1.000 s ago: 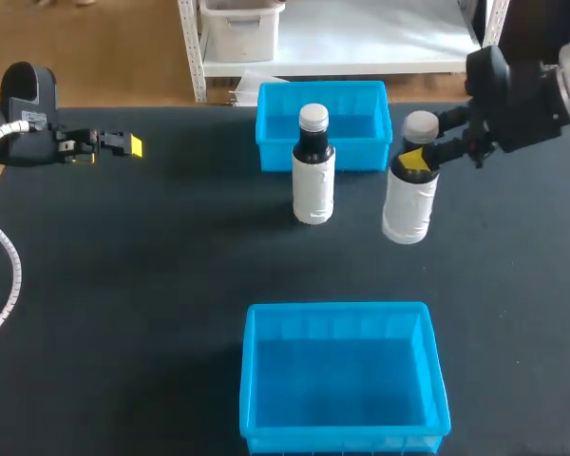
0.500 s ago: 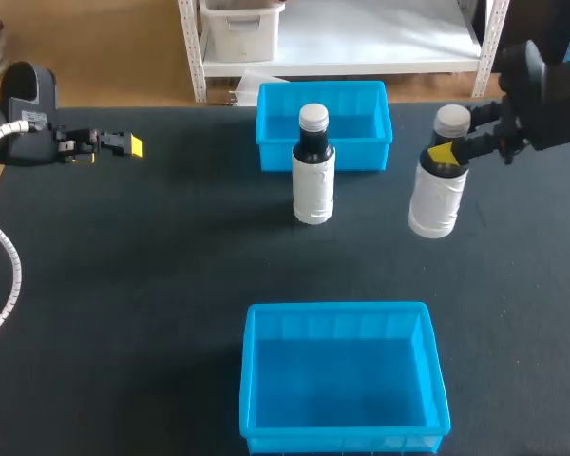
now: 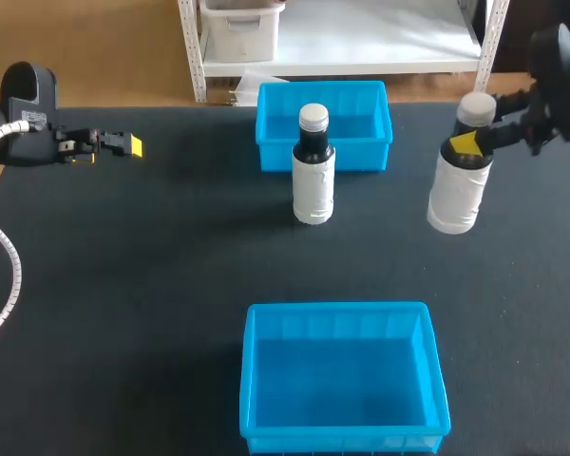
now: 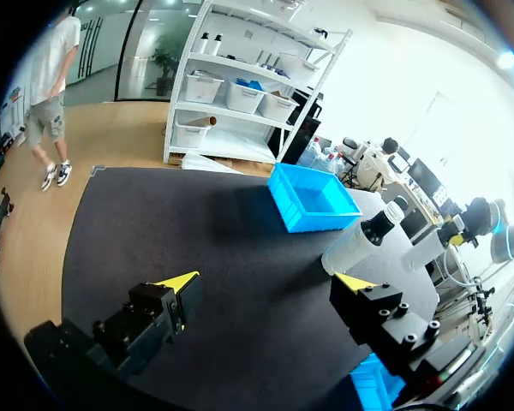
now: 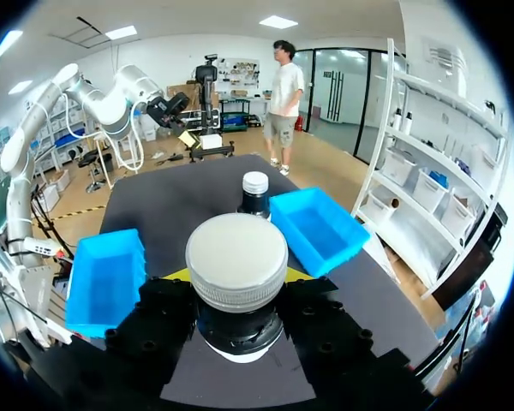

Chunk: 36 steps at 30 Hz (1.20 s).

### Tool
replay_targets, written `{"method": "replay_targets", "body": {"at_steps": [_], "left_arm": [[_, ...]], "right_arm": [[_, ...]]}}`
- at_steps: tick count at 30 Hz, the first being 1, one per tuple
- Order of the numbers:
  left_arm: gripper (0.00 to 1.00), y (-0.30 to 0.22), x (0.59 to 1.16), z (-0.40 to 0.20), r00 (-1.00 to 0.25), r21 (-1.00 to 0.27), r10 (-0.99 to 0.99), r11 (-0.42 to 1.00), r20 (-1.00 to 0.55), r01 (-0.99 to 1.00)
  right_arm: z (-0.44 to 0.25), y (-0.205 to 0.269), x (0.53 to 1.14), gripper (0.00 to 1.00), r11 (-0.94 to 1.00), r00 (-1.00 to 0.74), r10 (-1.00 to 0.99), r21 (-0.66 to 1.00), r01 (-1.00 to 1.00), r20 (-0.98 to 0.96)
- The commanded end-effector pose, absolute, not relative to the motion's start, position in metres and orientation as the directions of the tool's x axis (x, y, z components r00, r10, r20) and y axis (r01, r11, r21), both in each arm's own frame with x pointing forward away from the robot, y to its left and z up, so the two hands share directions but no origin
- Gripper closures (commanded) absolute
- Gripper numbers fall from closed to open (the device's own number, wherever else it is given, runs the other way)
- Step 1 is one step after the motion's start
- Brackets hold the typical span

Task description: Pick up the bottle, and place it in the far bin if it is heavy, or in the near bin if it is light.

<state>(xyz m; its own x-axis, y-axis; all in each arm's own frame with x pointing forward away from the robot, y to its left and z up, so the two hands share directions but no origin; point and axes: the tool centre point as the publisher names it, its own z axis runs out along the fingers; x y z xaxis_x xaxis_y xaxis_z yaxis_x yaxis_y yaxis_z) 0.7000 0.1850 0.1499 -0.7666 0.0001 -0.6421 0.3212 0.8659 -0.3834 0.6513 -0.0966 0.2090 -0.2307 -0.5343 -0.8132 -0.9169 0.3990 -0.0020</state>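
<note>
Right gripper (image 3: 467, 144) pinches bottle (image 3: 454, 195) at neck, just under white cap, yellow tips on either side. Bottle hangs right of far bin (image 3: 262, 122), apart from it, slightly tilted; cannot tell whether base clears table (image 3: 123, 285). Other bottle (image 3: 313, 180) upright, just in front of far bin. Near bin (image 3: 250, 380) well in front of far bin. Left gripper (image 3: 131, 145) well left of far bin, fingers spread apart.

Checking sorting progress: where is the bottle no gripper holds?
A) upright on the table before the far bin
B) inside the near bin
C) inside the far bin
A: the free bottle stands upright on the table, outside the far bin's front wall.
</note>
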Motion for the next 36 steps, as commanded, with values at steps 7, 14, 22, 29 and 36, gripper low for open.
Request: {"method": "replay_targets", "body": {"at_steps": [7,14,22,29,36], "left_arm": [[0.0,0.185,0.7,0.15,-0.767,-0.383,0.0,0.866,-0.642,0.321],[0.0,0.185,0.7,0.15,-0.767,-0.383,0.0,0.866,-0.642,0.321],[0.0,0.185,0.7,0.15,-0.767,-0.383,0.0,0.866,-0.642,0.321],[0.0,0.185,0.7,0.15,-0.767,-0.383,0.0,0.866,-0.642,0.321],[0.0,0.185,0.7,0.15,-0.767,-0.383,0.0,0.866,-0.642,0.321]], "right_arm": [[0.244,-0.076,0.623,1.0,0.376,-0.206,-0.536,-0.013,-0.926,-0.819],[0.258,-0.053,0.606,1.0,0.329,-0.174,-0.528,-0.012,-0.944,-0.831],[0.263,-0.023,0.585,1.0,0.254,-0.133,-0.54,-0.011,-0.967,-0.831],[0.265,-0.004,0.575,1.0,0.207,-0.106,-0.536,-0.009,-0.978,-0.838],[0.27,0.011,0.569,1.0,0.165,-0.079,-0.535,-0.013,-0.986,-0.841]]}}
